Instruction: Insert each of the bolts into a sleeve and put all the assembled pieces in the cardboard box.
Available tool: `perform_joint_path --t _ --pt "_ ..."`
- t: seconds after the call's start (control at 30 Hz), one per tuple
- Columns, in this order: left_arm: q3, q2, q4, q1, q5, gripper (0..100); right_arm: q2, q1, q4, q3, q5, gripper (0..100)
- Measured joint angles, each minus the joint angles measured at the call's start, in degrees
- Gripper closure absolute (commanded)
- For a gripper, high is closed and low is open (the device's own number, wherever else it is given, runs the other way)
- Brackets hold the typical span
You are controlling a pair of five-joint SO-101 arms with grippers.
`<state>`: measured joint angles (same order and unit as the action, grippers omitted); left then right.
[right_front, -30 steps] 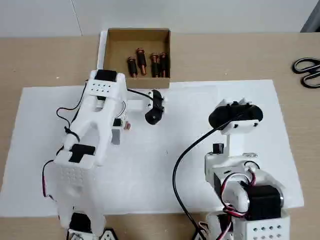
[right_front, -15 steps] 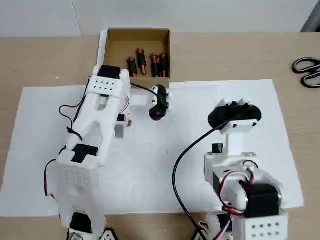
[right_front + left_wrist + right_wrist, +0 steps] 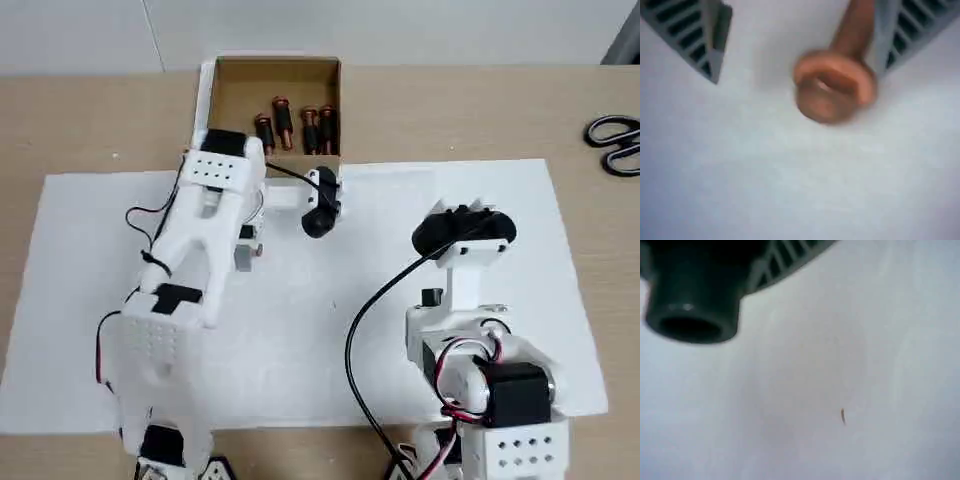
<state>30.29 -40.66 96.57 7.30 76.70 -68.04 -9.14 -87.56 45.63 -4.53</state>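
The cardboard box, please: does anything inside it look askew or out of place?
Nothing much stands out. Four assembled pieces lie side by side in the cardboard box, towards the wall nearest the arms. The leftmost piece is tilted slightly off the others' line.

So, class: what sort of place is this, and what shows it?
Likely a robotics lab bench: left arm and right arm at a wooden table, a cardboard box of assembled pieces, scissors.
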Motion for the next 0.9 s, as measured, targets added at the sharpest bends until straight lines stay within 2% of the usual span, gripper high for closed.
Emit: perform_joint_path --t 0.23,0.43,0.9 --pt "6.7 -6.0 0.8 0.0 0.0 81 0.0 0.0 0.0 0.0 0.0 99.6" --pt "12.2 -7.6 2.4 0.0 0.0 89 0.0 0.0 0.0 0.0 0.0 99.6" --pt "12.5 -7.6 2.5 -1.9 0.0 92 0.0 0.0 0.0 0.0 0.0 99.6"
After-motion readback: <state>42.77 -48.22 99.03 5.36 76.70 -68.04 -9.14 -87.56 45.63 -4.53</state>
